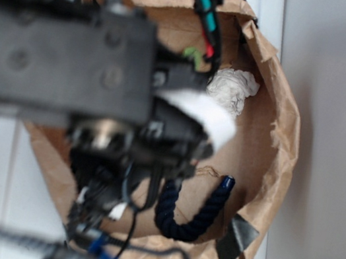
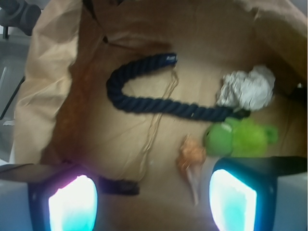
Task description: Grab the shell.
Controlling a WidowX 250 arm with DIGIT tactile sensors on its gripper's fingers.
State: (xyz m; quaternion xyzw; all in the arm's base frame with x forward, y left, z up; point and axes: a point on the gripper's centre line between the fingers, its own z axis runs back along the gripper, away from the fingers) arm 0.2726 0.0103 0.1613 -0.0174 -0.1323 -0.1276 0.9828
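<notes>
Gripper [image 2: 153, 199] fingers spread apart, hovering over a brown paper bag [image 2: 48, 82] lying open. Between the glowing fingertips, nearer the right one, lies the orange-tan shell [image 2: 191, 161], its pale tip pointing down. A green plush toy [image 2: 240, 137] sits just beside it, below a crumpled white paper ball [image 2: 248, 89]. A dark blue rope [image 2: 144, 98] curves behind.

Brown paper bag [image 2: 53, 86] holds rope [image 2: 144, 98], shell [image 2: 191, 159], plush [image 2: 243, 137], paper ball [image 2: 248, 89].
</notes>
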